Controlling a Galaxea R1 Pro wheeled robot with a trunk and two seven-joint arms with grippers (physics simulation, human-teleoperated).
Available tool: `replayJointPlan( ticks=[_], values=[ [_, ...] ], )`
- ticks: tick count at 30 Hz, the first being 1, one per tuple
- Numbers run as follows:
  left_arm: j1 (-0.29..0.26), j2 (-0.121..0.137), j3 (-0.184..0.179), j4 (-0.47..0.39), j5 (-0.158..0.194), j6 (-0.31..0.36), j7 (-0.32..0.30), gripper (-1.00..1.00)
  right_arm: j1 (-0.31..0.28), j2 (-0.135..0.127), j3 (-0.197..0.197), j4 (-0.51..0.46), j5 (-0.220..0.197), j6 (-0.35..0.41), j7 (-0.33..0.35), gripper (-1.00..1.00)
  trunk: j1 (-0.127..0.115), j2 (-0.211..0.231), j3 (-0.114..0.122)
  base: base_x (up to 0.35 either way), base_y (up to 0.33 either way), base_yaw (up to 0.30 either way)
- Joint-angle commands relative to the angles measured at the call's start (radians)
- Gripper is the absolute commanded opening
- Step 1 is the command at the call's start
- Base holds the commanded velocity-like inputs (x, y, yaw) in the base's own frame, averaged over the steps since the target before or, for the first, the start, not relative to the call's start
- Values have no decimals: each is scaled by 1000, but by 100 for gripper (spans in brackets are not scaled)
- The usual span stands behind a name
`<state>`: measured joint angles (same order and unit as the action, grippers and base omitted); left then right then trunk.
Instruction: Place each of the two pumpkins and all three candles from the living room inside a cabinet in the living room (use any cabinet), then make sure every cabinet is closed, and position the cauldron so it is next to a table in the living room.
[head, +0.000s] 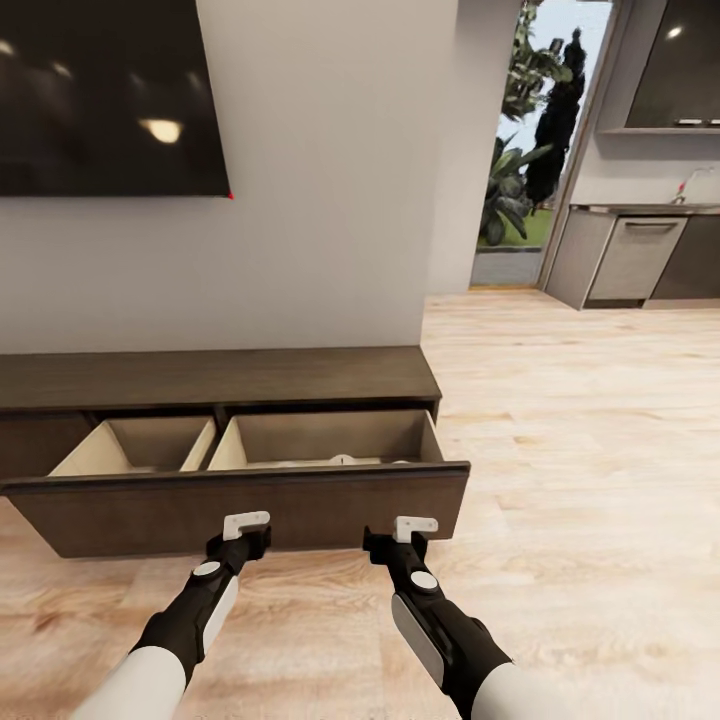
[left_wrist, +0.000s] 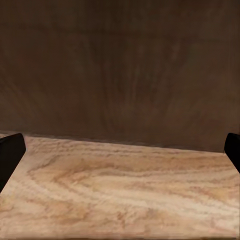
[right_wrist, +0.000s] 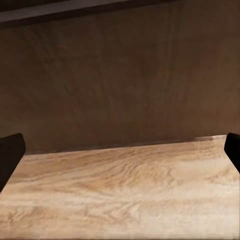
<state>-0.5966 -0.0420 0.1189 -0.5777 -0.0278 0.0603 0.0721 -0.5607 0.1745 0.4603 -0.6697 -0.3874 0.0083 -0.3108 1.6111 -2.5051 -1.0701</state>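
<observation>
With the cabinet (head: 220, 385) drawer (head: 240, 505) pulled out, pale items just visible inside, I judge I'm at the closing step: left gripper (head: 246, 527) and right gripper (head: 413, 531), both spread wide and empty, face its front; next, push evenly.

Home living room, wall television (head: 110, 95), kitchen counter (head: 645, 208)

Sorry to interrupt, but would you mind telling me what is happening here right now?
The robot faces the long dark cabinet under a wall screen. Its wide drawer is pulled out, showing two pale compartments, with something pale just visible in the right one. Both arms reach low toward the drawer front: the left hand and right hand are open, holding nothing, seemingly ready to push it shut.
</observation>
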Motion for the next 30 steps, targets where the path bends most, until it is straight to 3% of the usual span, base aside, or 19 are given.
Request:
replayJointPlan(
  ticks=[1, 30],
  values=[
    [0, -1, 4, -2, -3, 6, 0, 100, -1, 0, 3, -1, -5, 1, -7, 100, 0, -1, -5, 0, 0, 0],
    [0, -1, 4, -2, -3, 11, 0, 100, -1, 0, 3, -1, -4, 1, -7, 100, 1, -1, -9, 100, 0, 0]
  ],
)
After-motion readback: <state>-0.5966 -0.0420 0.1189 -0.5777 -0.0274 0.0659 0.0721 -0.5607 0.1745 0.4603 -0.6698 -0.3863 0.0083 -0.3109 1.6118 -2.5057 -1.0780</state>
